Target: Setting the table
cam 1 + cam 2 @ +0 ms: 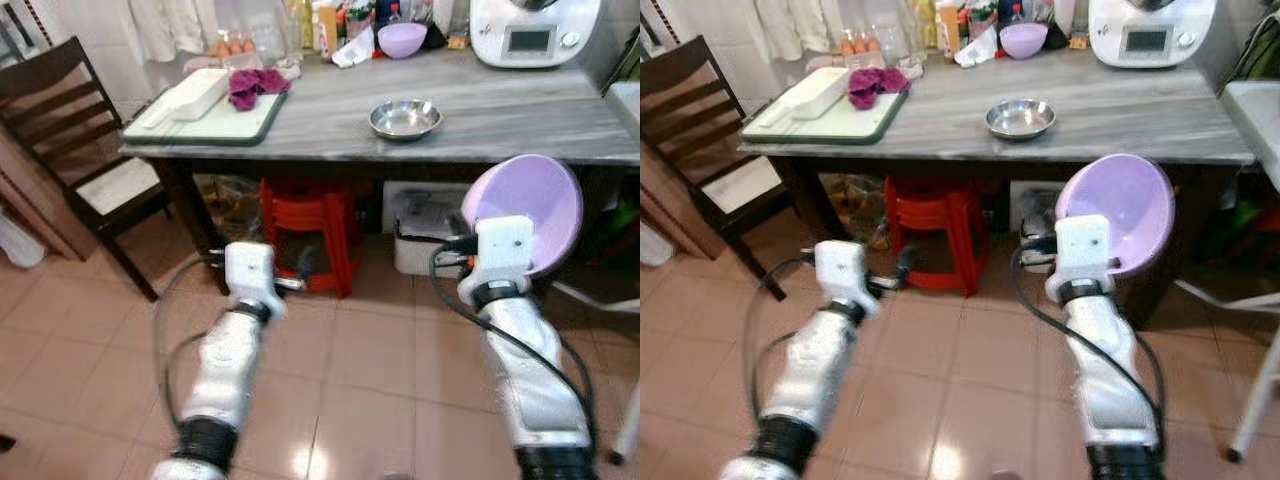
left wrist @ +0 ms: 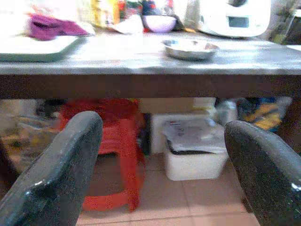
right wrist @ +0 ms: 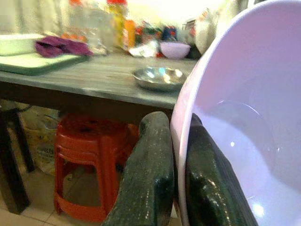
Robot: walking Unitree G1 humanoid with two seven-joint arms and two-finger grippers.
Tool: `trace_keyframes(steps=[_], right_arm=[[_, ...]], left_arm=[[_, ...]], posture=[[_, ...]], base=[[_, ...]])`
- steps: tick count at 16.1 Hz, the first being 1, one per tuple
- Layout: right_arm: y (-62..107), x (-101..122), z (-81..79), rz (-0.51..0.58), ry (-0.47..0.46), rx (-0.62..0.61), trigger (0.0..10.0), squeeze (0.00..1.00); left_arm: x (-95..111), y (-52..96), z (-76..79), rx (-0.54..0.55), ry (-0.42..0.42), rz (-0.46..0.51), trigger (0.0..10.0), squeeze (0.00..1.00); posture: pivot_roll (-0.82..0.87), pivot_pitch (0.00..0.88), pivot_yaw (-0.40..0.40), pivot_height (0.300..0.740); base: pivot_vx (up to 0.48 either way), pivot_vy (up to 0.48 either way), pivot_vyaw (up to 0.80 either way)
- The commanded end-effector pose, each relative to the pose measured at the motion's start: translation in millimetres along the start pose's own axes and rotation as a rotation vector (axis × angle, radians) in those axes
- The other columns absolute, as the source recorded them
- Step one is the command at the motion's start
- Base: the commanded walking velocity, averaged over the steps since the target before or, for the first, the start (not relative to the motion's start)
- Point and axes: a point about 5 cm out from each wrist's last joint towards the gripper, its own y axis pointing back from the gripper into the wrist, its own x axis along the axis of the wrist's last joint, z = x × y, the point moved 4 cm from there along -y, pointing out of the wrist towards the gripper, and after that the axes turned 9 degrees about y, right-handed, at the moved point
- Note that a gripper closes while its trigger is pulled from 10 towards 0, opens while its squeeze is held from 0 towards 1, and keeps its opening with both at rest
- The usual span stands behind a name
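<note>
In front of the bench (image 1: 500,120) edge, the right tool (image 3: 176,179) is clamped on the rim of a tilted lilac bowl (image 1: 525,210). Left tool (image 2: 160,160): fingers apart, empty, facing a red stool (image 1: 310,225); a steel bowl (image 1: 405,118) sits on the bench.

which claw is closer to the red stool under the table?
Left. The left claw, open and empty, hangs just in front of the red stool; the right claw, pinching the purple bowl, is off to the stool's right.
</note>
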Motion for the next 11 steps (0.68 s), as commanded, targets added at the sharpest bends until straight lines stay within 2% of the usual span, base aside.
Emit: trace_keyframes(steps=[1,7,11], right_arm=[[-2.4,9.5,-3.6,0.032,-0.025,0.007,10.0,0.00],[-3.2,10.0,-2.9,0.033,-0.030,0.006,10.0,0.00],[-3.3,9.3,-3.4,0.029,-0.033,0.004,10.0,0.00]], left_arm=[[4.6,1.2,-9.6,0.013,-0.023,0.007,10.0,0.00],[3.1,0.9,-8.4,0.011,-0.022,0.004,10.0,0.00],[2.0,1.2,-8.0,0.009,-0.022,-0.002,10.0,0.00]], posture=[[-0.27,0.052,0.097,0.740],[-0.27,0.053,0.099,0.740],[-0.27,0.053,0.098,0.740]], base=[[0.371,0.000,0.00],[0.366,0.000,0.00],[0.366,0.000,-0.76]])
